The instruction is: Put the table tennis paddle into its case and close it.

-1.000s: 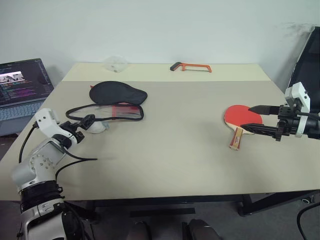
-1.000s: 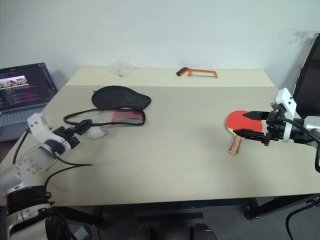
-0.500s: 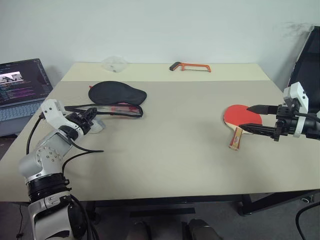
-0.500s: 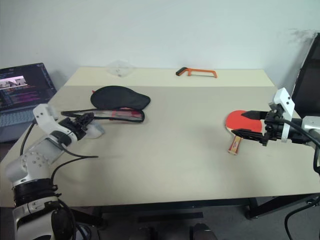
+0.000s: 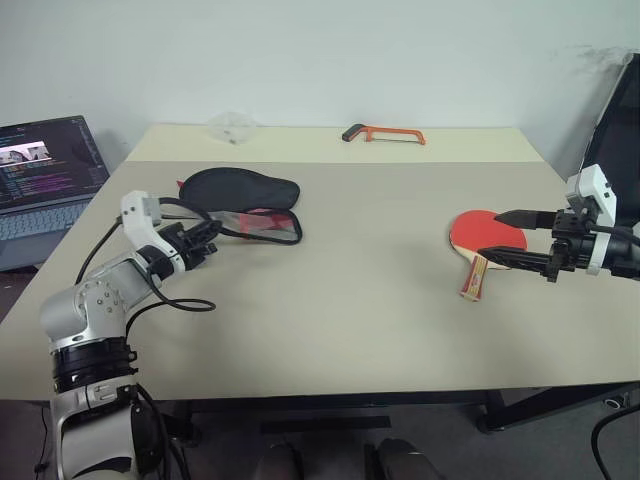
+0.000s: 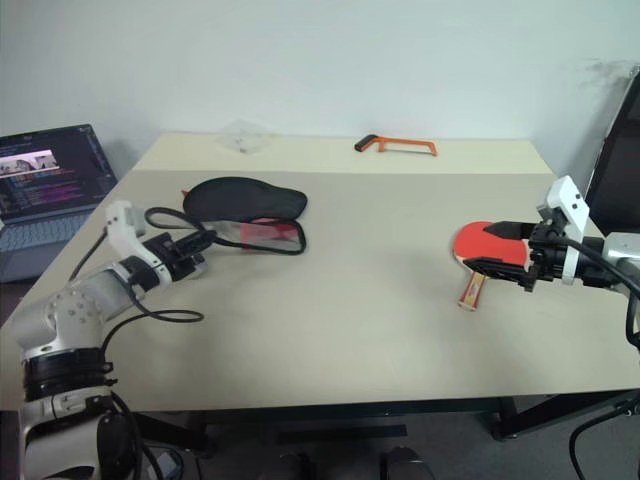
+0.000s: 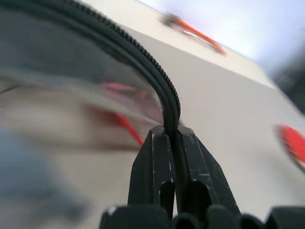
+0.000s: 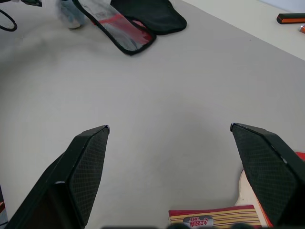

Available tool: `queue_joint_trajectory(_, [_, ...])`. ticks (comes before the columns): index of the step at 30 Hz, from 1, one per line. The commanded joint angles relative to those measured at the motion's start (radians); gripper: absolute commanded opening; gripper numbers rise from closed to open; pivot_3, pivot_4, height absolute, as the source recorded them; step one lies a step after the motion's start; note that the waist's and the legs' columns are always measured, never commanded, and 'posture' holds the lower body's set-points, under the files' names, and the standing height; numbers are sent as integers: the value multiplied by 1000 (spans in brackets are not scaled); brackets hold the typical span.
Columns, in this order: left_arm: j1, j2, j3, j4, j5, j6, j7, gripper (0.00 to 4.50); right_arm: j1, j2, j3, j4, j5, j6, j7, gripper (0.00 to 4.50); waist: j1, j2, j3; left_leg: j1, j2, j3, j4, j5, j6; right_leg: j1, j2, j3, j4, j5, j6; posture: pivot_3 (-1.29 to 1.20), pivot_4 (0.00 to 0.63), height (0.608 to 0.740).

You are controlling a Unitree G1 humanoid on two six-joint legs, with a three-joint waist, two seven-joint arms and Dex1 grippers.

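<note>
The case (image 5: 240,187) lies open at the table's back left, its black half flat and a flap with red inside (image 5: 265,224) spread toward me. My left gripper (image 5: 205,238) is shut on the flap's black zip edging (image 7: 167,102), and its fingers (image 7: 155,157) pinch that edge. On the right lies the table tennis paddle (image 5: 480,228), red face up, with its wooden handle (image 5: 472,277) pointing toward me. My right gripper (image 8: 169,127) hovers open just above the paddle, holding nothing. The handle's end (image 8: 209,222) sits below its fingers.
An orange hacksaw (image 5: 383,133) and a clear plastic piece (image 5: 232,125) lie at the table's far edge. An open laptop (image 5: 45,175) stands off the left side, and a dark chair (image 5: 620,110) off the right. A small whitish pouch (image 8: 70,18) lies by the case.
My left gripper has shut on the case's edging and swung to the right, pulling the flap with it. The right arm and the paddle have stayed still.
</note>
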Motion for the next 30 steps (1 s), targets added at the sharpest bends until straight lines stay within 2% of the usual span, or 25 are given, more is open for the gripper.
queue_joint_trajectory(1, [-35,12,-62,-31,-29,17,-114,33,13,-12,-24,-40,7,2,-5,4500,-1,0,0,0,0,0,0,0,0,0,0,0,0,0,0,0,150,740])
queue_joint_trajectory(9, [-46,24,-252,-35,4,1,-378,33,67,-37,-72,-85,21,26,-21,4500,0,0,0,0,0,0,-2,0,0,0,0,0,-2,0,0,0,150,740])
queue_joint_trajectory(15, [-93,59,-289,118,134,-121,-384,33,98,-51,-100,-109,31,38,-28,4500,0,0,0,0,0,-1,-2,0,0,0,0,0,-2,0,0,0,150,740])
queue_joint_trajectory(22, [-124,196,-340,233,269,-272,-516,33,90,-51,-87,-104,31,37,-29,4500,-5,0,0,0,0,0,-1,0,0,0,0,1,-2,0,0,0,150,740])
queue_joint_trajectory(25, [-142,242,-350,284,337,-329,-516,33,78,-48,-76,-95,28,35,-25,4500,-4,0,0,0,0,0,-2,0,0,-1,0,0,-3,0,0,0,150,740])
queue_joint_trajectory(30, [-196,266,-344,427,461,-430,-390,33,69,-39,-55,-91,24,31,-21,4500,-4,0,0,0,1,0,-2,0,0,-1,0,0,-3,0,-1,0,150,740])
